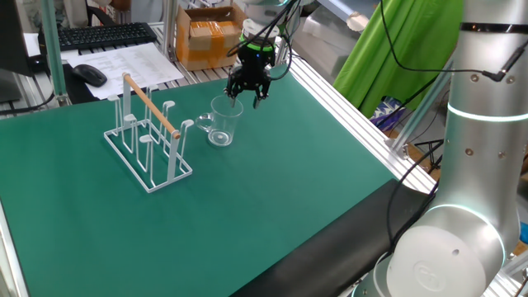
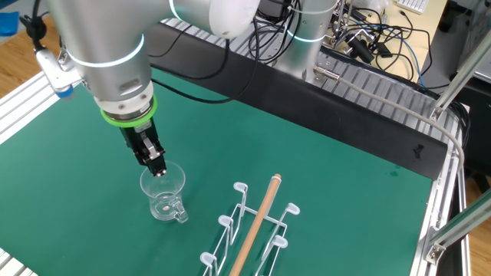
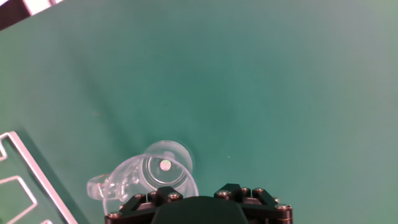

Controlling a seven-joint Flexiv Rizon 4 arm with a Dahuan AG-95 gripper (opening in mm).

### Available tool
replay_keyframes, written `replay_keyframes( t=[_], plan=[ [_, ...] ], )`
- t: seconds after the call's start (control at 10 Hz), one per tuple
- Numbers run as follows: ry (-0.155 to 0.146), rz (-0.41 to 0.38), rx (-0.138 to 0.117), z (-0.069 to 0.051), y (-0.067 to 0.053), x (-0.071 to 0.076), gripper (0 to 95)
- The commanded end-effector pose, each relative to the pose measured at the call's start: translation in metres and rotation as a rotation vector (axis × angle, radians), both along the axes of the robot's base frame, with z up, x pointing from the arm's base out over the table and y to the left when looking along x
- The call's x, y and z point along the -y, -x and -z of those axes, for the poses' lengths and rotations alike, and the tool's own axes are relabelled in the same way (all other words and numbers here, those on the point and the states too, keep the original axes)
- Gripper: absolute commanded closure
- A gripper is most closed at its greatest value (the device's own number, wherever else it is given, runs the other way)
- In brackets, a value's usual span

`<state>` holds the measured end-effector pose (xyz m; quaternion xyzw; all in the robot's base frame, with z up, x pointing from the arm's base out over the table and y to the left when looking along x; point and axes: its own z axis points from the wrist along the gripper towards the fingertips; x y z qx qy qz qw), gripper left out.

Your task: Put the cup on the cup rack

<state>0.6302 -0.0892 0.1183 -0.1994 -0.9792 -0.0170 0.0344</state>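
Note:
The cup (image 1: 224, 122) is a clear glass mug standing upright on the green mat, its handle pointing toward the cup rack (image 1: 148, 136). The rack is white wire with a wooden rod along its top and stands just left of the cup. My gripper (image 1: 247, 89) hangs right above the cup's far rim, open, with nothing between its fingers. From the other side, the gripper (image 2: 157, 165) sits at the rim of the cup (image 2: 163, 193), with the rack (image 2: 253, 230) to the right. In the hand view the cup (image 3: 158, 174) lies below the left finger of the gripper (image 3: 196, 199), and a rack corner (image 3: 18, 180) shows at the left.
Aluminium rails (image 1: 346, 103) edge the mat. Behind it are a keyboard (image 1: 103, 35), a mouse (image 1: 89, 74), papers and a cardboard box (image 1: 206, 37). The robot's base column (image 1: 474, 148) stands at the right. Cables (image 2: 360, 38) lie beyond the far rail.

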Motion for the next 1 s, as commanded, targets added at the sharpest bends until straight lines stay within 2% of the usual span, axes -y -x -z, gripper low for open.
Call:
replay_keyframes(
  t=[0.1, 0.2, 0.4, 0.5, 0.7, 0.8, 1.0],
  plan=[
    [-0.005, 0.000, 0.004, 0.002, 0.000, 0.000, 38.0],
    [-0.011, 0.000, 0.009, 0.006, 0.001, 0.000, 57.0],
    [-0.016, 0.000, 0.017, 0.010, 0.002, 0.001, 57.0],
    [-0.021, 0.001, 0.021, 0.012, 0.003, 0.001, 76.0],
    [-0.026, 0.001, 0.022, 0.013, 0.004, 0.002, 76.0],
    [-0.027, 0.002, 0.023, 0.013, 0.004, 0.002, 95.0],
    [-0.026, 0.004, 0.025, 0.013, 0.004, 0.002, 95.0]
  ],
)
